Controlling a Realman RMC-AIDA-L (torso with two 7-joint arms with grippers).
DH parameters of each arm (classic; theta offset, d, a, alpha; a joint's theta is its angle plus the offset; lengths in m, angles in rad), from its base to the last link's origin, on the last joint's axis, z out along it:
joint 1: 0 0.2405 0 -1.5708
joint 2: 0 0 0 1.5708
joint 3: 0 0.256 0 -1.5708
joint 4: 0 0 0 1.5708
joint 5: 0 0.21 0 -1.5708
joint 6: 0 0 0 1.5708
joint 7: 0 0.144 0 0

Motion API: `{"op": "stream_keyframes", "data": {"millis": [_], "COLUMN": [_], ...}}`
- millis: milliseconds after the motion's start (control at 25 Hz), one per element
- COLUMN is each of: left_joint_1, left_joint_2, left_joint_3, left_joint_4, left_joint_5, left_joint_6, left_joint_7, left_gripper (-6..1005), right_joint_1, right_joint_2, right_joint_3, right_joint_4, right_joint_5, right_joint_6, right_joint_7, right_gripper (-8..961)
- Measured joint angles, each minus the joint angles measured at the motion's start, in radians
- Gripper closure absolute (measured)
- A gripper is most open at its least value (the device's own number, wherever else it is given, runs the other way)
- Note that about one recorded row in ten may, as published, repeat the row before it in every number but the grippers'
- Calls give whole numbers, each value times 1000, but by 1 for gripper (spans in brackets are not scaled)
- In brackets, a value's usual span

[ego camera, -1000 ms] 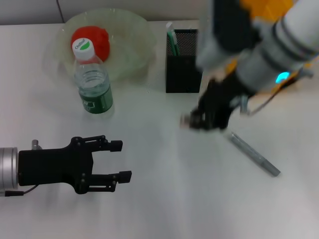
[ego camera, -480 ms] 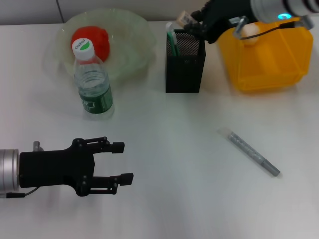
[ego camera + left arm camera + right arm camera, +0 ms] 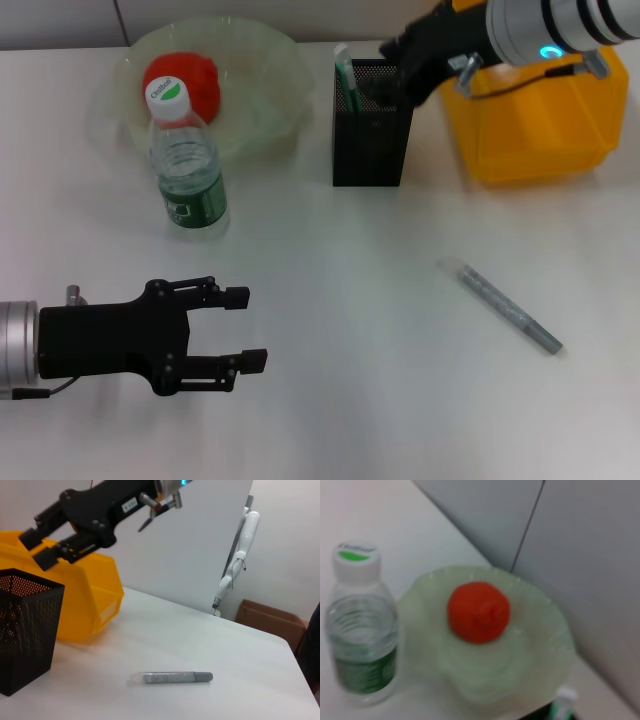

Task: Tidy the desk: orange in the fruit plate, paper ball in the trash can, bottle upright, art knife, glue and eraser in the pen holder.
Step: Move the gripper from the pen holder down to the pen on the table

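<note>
the right gripper (image 3: 398,62) is held over the far rim of the pen holder (image 3: 370,130), its fingers parted with nothing seen between them. the left gripper (image 3: 240,325) is parked near and left, open and empty. the orange (image 3: 185,80) is seen in the fruit plate (image 3: 265,80), the bottle (image 3: 186,165) upright just beside it. the trash can (image 3: 535,110) is set right of the holder. a grey pen-like tool (image 3: 505,305) is laid on the table (image 3: 350,400).

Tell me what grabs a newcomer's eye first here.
The yellow trash can at the far right, with the right tool hovering over the black pen holder beside it. Then the orange in the fruit plate at far left, behind the upright bottle.
</note>
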Motion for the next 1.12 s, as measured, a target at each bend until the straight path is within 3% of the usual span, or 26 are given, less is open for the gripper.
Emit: {"op": "stream_keyframes", "data": {"millis": [240,360,640,1120], "left_joint_1": [-1,-2,-7,-18], "left_joint_2": [-2,-3,-4,-4], "left_joint_3": [8,9,9,9], "left_joint_4": [0,0,0,0], "left_joint_5": [0,0,0,0], "left_joint_6": [5,5,5,4], "left_joint_7": [-4,-2,-2,-6], "left_gripper": [205,205,205,205], "right_joint_1": [-13,-23,-67,-74], "right_joint_2": [-3,-1,1,2], "right_joint_3": [-14,-35,-110,-166], "right_joint_4": [-85,-80,11,78], "right_joint_5": [-83,-103,-134,-155], "right_joint_6": [-325,-370,-328,-274], "right_joint_7": [172,208,252,264], "right_gripper": [489,493,497,501]}}
